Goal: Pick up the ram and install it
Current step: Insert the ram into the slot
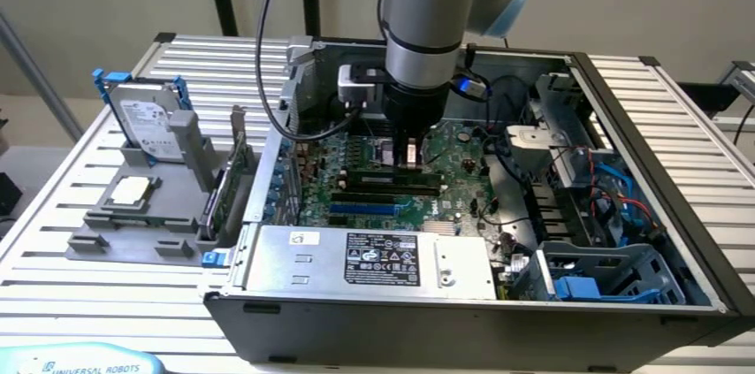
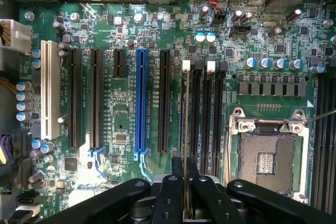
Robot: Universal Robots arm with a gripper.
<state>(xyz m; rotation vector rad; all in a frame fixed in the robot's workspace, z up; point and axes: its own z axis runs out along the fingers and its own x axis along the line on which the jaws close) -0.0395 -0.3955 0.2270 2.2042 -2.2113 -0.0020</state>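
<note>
Slatted metal bench (image 1: 660, 100) fills the room's middle, and I'm looking across it from the exterior view's left to its right. First comes a grey rack (image 1: 141, 215) standing a hard drive (image 1: 151, 122) upright and cradling a square silver processor (image 1: 127, 190), so parts sit where they can be reached from above. Next is the open case (image 1: 472, 303), lid off, laid flat so the motherboard (image 1: 466, 153) faces up to the arm. The arm reaches straight down into it, likely so a stick can go squarely into a slot.

From the wrist view, the gripper (image 2: 185, 182) is pinched narrow on the ram (image 2: 185, 129), seen edge-on as a thin vertical line between the fingers (image 2: 170, 192). That stick hangs directly over the black memory slots (image 2: 202, 114), in line with the one marked by a white latch (image 2: 185, 65), just beside the bare processor socket (image 2: 265, 156). Whether it touches the slot yet, I can't tell.
</note>
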